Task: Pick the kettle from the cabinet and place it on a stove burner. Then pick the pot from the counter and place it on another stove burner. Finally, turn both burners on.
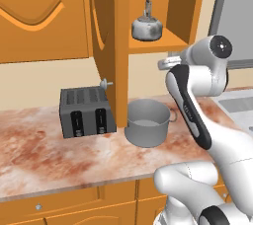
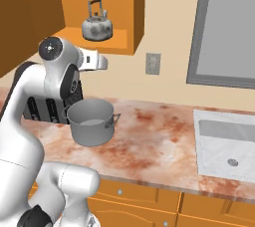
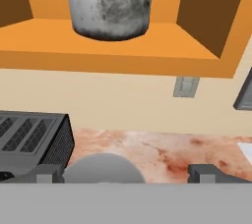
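The small silver-grey kettle (image 1: 147, 25) (image 2: 97, 28) (image 3: 109, 9) stands upright on the orange shelf of the open cabinet (image 1: 163, 39) (image 2: 117, 47). My gripper (image 1: 165, 62) (image 2: 102, 62) (image 3: 128, 174) is open and empty. It hangs in front of the shelf and a little below it, pointing toward the wall. Under it, the wide grey pot (image 1: 147, 122) (image 2: 91, 121) sits on the marbled counter (image 1: 49, 150) (image 2: 159, 141). The stove burners are out of view.
The open cabinet door (image 1: 106, 46) juts out left of the shelf. A dark toaster (image 1: 86, 111) (image 3: 29, 137) stands next to the pot. A wall outlet (image 2: 153, 63) (image 3: 186, 86) sits below the cabinet. At the right are a sink (image 2: 229, 144) and a grey-framed panel (image 2: 229, 27).
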You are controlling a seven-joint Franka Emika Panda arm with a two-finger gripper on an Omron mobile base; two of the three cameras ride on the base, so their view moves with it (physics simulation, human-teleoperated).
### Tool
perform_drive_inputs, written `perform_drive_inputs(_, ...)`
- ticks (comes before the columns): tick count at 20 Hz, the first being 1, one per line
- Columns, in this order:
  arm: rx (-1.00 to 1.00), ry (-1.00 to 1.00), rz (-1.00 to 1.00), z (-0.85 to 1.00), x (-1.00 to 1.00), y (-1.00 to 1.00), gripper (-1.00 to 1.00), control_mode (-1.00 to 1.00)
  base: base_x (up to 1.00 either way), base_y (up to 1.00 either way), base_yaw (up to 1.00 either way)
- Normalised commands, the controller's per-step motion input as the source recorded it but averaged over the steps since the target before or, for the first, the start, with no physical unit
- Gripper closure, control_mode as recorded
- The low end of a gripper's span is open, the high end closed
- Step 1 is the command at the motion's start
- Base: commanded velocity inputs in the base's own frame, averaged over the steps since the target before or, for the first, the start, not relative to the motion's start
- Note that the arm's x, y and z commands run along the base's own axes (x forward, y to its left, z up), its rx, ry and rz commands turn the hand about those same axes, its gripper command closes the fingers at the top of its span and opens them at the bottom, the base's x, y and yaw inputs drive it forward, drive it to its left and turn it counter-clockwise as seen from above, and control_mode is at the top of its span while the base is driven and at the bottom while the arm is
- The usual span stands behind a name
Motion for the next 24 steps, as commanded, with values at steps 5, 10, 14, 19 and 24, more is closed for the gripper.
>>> perform_drive_inputs(5, 0.00, -0.03, 0.00, 0.20, 0.00, 0.00, -1.00, -1.00, 0.00, 0.00, 0.00)
perform_drive_inputs(10, 0.00, -0.03, 0.00, 0.18, 0.00, 0.00, -1.00, -1.00, 0.00, 0.00, 0.00)
perform_drive_inputs(14, 0.00, -0.02, 0.00, 0.13, 0.00, 0.00, -1.00, -1.00, 0.00, 0.00, 0.00)
perform_drive_inputs(19, 0.00, 0.00, 0.00, 0.08, 0.00, 0.00, -1.00, -1.00, 0.00, 0.00, 0.00)
perform_drive_inputs(24, 0.00, -0.01, 0.00, 0.07, 0.00, 0.00, -1.00, -1.00, 0.00, 0.00, 0.00)
